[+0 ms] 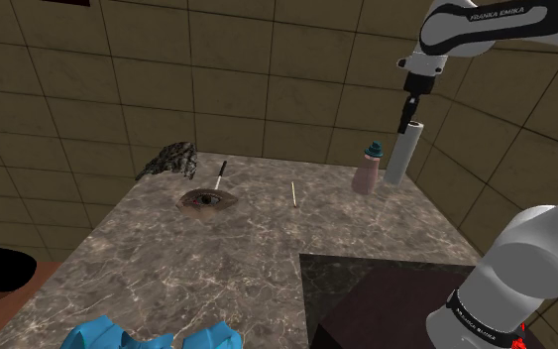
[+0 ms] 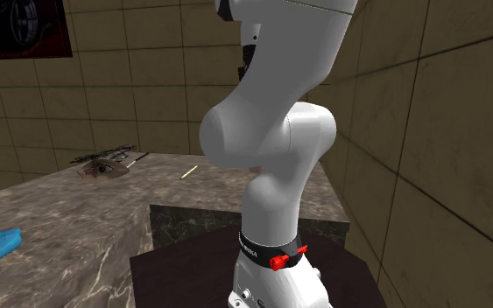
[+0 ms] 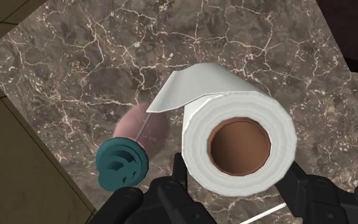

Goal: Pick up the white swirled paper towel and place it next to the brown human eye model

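pink bottle (image 1: 368, 171) stands by the counter's (image 1: 267, 248) far corner where walls meet; thin stick (image 1: 293, 194) lies mid-counter; the eye model's (image 1: 207, 198) near side is open.

**Single arm (image 2: 271, 140), simulator render.** Smooth, glossy white shells, bulbous at the joints and tubular between them, meet at dark joint seams (image 2: 248, 58). A black collar (image 2: 269, 247) rings the lower link. It carries small white lettering (too fine to read) and a red fitting (image 2: 278, 261), possibly a clamp or release tab. The same collar in the shoulder view has a red spot at its edge. The uppermost link (image 1: 500, 28) bears the dark mark "FRANKA EMIKA" (image 1: 509, 14). The foot of the arm (image 2: 251, 297) is white with small dark recesses. The gripper (image 3: 234, 184) is black throughout — two blocky fingers (image 3: 168, 194) with stepped, faceted housings.
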### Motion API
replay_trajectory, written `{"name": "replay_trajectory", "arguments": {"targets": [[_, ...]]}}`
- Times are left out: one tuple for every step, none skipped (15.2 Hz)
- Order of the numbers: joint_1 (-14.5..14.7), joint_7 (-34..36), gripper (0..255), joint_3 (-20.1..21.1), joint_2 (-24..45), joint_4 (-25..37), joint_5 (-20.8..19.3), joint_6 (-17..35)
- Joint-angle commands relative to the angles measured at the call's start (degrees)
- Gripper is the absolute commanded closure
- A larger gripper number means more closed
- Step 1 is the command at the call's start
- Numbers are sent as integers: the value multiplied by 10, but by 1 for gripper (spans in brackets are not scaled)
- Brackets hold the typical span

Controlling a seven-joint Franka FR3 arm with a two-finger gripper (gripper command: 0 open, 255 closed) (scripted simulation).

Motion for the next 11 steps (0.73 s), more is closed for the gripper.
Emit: {"name": "replay_trajectory", "arguments": {"targets": [[2, 0, 255, 2, 3, 19, 2, -16], [2, 0, 255, 3, 3, 27, 3, -24], [2, -1, 255, 3, 4, 35, 3, -31], [3, -1, 255, 4, 5, 44, 4, -39], [3, -2, 255, 4, 6, 52, 4, -47], [3, -2, 255, 5, 7, 61, 5, -54], [4, -3, 255, 5, 9, 70, 6, -62], [4, -3, 255, 6, 10, 79, 6, -69], [4, -4, 255, 6, 12, 88, 7, -77], [5, -5, 255, 6, 13, 97, 8, -84], [5, -5, 255, 7, 15, 106, 8, -92]]}}
